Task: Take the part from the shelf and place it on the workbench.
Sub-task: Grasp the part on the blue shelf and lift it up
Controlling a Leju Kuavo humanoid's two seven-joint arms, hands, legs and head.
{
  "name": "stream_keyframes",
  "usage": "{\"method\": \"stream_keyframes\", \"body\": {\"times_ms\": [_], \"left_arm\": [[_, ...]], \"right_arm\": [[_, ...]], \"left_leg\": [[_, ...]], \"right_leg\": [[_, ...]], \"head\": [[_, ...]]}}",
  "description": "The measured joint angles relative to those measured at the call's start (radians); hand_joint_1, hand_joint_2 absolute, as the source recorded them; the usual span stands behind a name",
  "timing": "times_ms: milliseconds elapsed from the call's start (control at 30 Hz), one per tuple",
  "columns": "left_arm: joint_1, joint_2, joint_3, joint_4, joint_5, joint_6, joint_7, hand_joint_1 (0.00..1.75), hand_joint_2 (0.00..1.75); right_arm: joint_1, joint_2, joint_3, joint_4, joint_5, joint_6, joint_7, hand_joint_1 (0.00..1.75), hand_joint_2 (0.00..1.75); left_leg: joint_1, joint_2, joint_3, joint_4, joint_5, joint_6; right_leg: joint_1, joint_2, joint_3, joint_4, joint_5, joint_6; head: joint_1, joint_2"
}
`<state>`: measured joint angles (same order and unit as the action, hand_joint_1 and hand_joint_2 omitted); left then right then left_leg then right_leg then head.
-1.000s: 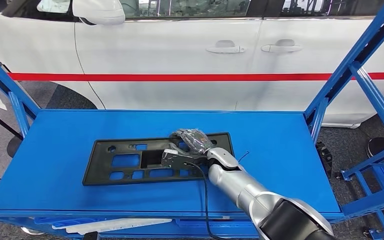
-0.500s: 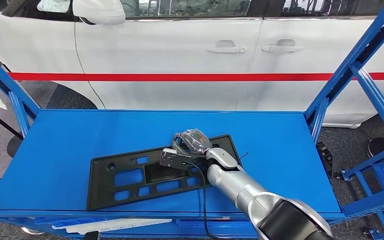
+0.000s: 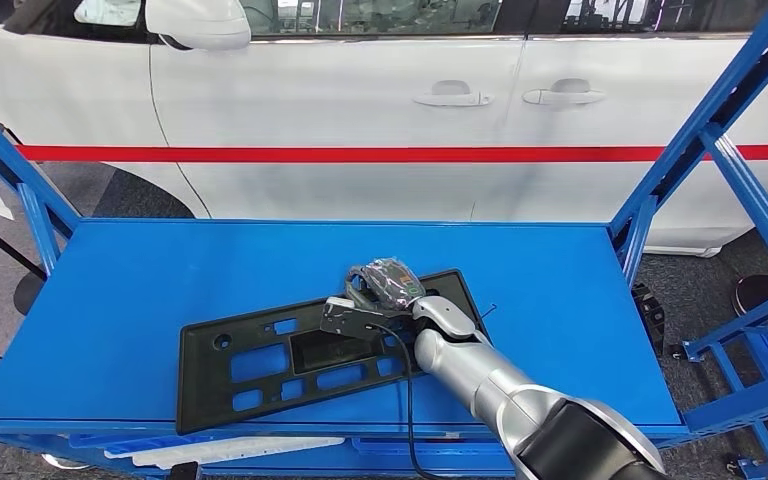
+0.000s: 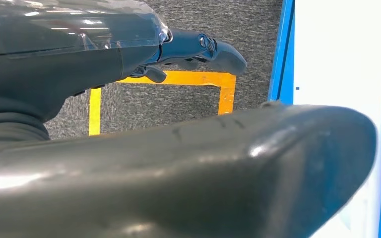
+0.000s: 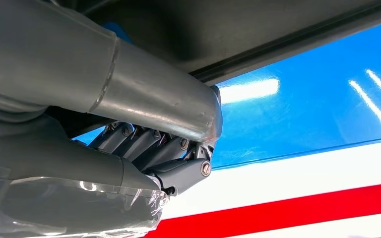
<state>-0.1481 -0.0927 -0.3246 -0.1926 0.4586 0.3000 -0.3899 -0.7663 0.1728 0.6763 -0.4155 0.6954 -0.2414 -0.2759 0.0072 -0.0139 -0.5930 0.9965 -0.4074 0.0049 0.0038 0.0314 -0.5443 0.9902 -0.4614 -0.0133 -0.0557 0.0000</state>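
Part (image 3: 290,362): black flat plastic panel with several rectangular cut-outs, lying on the blue shelf (image 3: 140,290) with its near left corner close to the shelf's front edge. It extended leftward and toward the robot from the fingers.

Right hand (image 3: 375,292): reached in from the lower right on a silver arm and gripped the part at its upper right portion; the right wrist view showed the dark fingers (image 5: 151,144) curled together beneath the part's edge, with the thick grey thumb (image 5: 129,84) pressed over it.

Left hand (image 4: 129,148): seen hanging above grey carpet marked with orange tape (image 4: 178,79); one dark finger (image 4: 213,49) extended, thumb set apart from it, nothing held.

Shelf frame: blue uprights (image 3: 705,140) stood to the right of the fingers.

White car (image 3: 360,110): parked beyond the fingers, behind the shelf, bearing a red stripe (image 3: 360,154) along its doors.

Black cable (image 3: 407,400): ran from the right wrist back toward the robot.
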Motion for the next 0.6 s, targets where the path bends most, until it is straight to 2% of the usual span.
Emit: {"method": "stream_keyframes", "body": {"times_ms": [33, 67, 100, 167, 233, 600], "left_arm": [[0.0, 0.0, 0.0, 0.0, 0.0, 0.0, 0.0, 0.0, 0.0], [0.0, 0.0, 0.0, 0.0, -0.001, 0.0, 0.0, 0.0, 0.0], [0.0, 0.0, 0.0, 0.0, -0.001, 0.0, 0.0, 0.0, 0.0], [0.0, 0.0, 0.0, 0.0, -0.001, -0.001, 0.0, 0.0, 0.0], [0.0, 0.0, 0.0, 0.0, -0.001, -0.001, 0.0, 0.0, 0.0], [0.0, 0.0, 0.0, 0.0, 0.002, -0.001, 0.001, 0.0, 0.0]], "right_arm": [[0.0, 0.0, -0.001, 0.0, 0.0, -0.001, 0.0, 1.72, 0.0], [0.0, 0.0, -0.003, 0.0, 0.0, -0.002, -0.001, 1.51, 0.0], [0.001, 0.0, -0.005, 0.0, 0.0, -0.005, -0.002, 1.22, 0.0], [0.002, 0.0, -0.009, -0.001, 0.0, -0.01, -0.005, 0.39, 0.0], [0.004, 0.0, -0.013, -0.001, 0.0, -0.014, -0.007, 0.02, 0.0], [0.008, 0.0, -0.03, -0.004, -0.001, -0.02, -0.008, 0.0, 0.0]], "left_leg": [[0.0, 0.0, 0.0, 0.0, 0.0, 0.0], [0.0, 0.0, 0.0, 0.0, 0.0, 0.0], [0.0, 0.0, 0.0, 0.0, 0.0, 0.0], [0.0, 0.0, 0.0, 0.0, 0.0, 0.0], [0.0, 0.0, 0.0, 0.0, 0.0, 0.0], [0.0, 0.0, 0.0, 0.0, 0.0, 0.0]], "right_leg": [[0.0, 0.0, 0.0, 0.0, 0.0, 0.0], [0.0, 0.0, 0.0, 0.0, 0.0, 0.0], [0.0, 0.0, 0.0, 0.0, 0.0, 0.0], [0.0, 0.0, 0.0, 0.0, 0.0, 0.0], [0.0, 0.0, 0.0, 0.0, 0.0, 0.0], [0.0, 0.0, 0.0, 0.0, 0.0, 0.0]], "head": [[0.0, 0.0], [0.0, 0.0], [0.0, 0.0], [0.0, 0.0], [0.0, 0.0], [0.0, 0.0]]}}
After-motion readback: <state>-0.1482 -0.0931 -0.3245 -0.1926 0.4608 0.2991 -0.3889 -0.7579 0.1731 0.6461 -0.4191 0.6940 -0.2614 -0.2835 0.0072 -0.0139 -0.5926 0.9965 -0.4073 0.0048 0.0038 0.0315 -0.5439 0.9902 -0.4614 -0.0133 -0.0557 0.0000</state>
